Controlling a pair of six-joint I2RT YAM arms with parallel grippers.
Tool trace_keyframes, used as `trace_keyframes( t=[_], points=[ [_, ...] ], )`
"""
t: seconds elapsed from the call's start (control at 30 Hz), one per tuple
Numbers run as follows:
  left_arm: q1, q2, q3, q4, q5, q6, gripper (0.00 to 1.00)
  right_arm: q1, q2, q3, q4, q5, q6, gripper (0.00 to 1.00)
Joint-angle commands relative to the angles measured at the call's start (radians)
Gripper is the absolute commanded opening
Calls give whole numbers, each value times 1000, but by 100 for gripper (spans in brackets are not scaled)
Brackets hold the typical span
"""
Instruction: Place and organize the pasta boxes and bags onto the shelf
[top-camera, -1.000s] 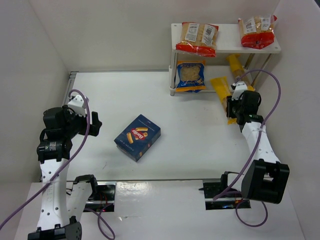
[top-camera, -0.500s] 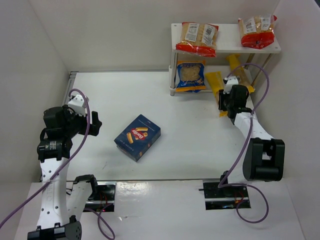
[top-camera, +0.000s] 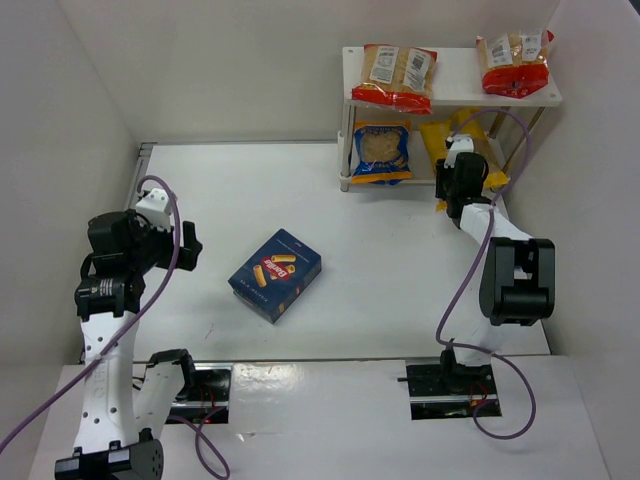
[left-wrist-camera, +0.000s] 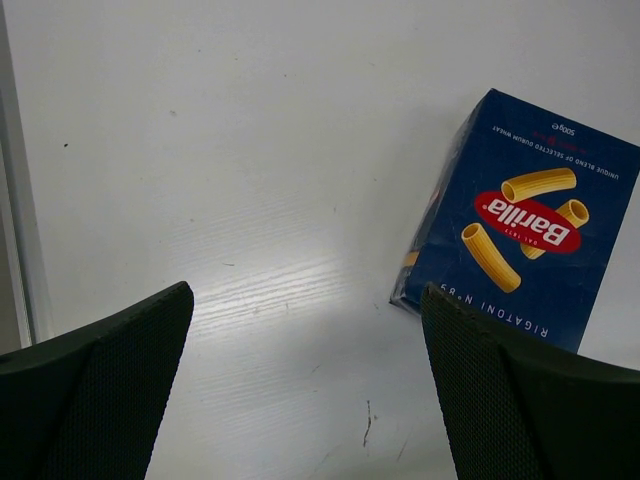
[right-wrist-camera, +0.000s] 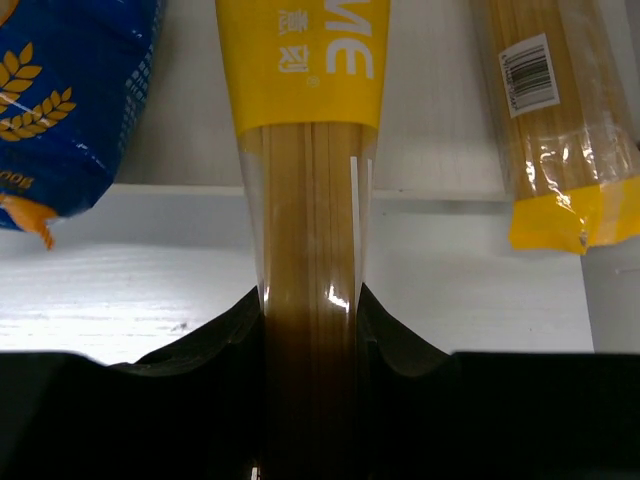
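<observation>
White table (top-camera: 400, 280) | right gripper (right-wrist-camera: 310, 312) pinching spaghetti bag (right-wrist-camera: 308, 150) at shelf (right-wrist-camera: 430, 120) | left gripper (left-wrist-camera: 307, 295) spread wide

White, matt tabletop (top-camera: 400, 270) with faint grain and a few small dark specks (left-wrist-camera: 367, 425). Closed in by a plain white left wall (top-camera: 60, 110), back wall (top-camera: 220, 70) and right wall (top-camera: 600, 170). Thin grey metal strip (top-camera: 240, 143) along the far and left edges. Soft, even light, with one pale glare patch (left-wrist-camera: 270, 285) on the surface.

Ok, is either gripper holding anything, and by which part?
The right gripper is shut on the spaghetti bag, pinching its clear near end. The left gripper is open and holds nothing.
</observation>
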Motion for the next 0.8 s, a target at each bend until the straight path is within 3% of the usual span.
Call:
trace_keyframes(
  t=[0.0, 0.77],
  points=[
    [13, -3, 3, 29, -3, -1, 100, 30, -5, 97, 280, 40, 12, 0],
    [80, -3, 3, 29, 26, -1, 100, 30, 245, 334, 277, 81, -11, 0]
  ],
)
